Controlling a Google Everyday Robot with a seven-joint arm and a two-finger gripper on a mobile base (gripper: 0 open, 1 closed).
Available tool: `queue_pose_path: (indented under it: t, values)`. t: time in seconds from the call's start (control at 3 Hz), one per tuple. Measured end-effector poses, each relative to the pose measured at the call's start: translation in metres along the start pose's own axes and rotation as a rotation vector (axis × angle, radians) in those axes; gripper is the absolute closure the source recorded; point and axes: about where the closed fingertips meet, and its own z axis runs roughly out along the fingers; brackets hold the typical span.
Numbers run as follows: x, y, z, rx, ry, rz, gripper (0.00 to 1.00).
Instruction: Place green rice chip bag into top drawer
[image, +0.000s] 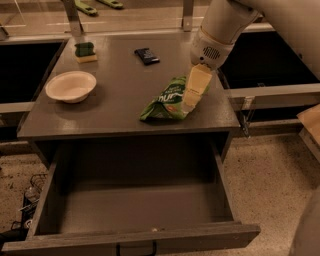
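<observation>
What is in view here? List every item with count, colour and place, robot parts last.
table: one, grey, centre of the view, above the open drawer
green rice chip bag: one, bright green with white lettering, lying near the table's front right
bowl: one, white, on the table's left side
sponge: one, green and yellow, at the table's back left
dark packet: one, black, at the table's back, near the middle
top drawer: one, grey, pulled open below the table top, nothing visible inside
arm: one, white, reaching in from the upper right
gripper: one, cream, down at the bag's right end
</observation>
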Motion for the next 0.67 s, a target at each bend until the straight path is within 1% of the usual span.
queue_pose_path:
  t: [0.33,0.67]
  values:
    - [-0.007,0.011,0.011,-0.017,-0.04,-0.046,0.0]
    - [-0.008,0.022,0.029,-0.059,-0.048,-0.067,0.0]
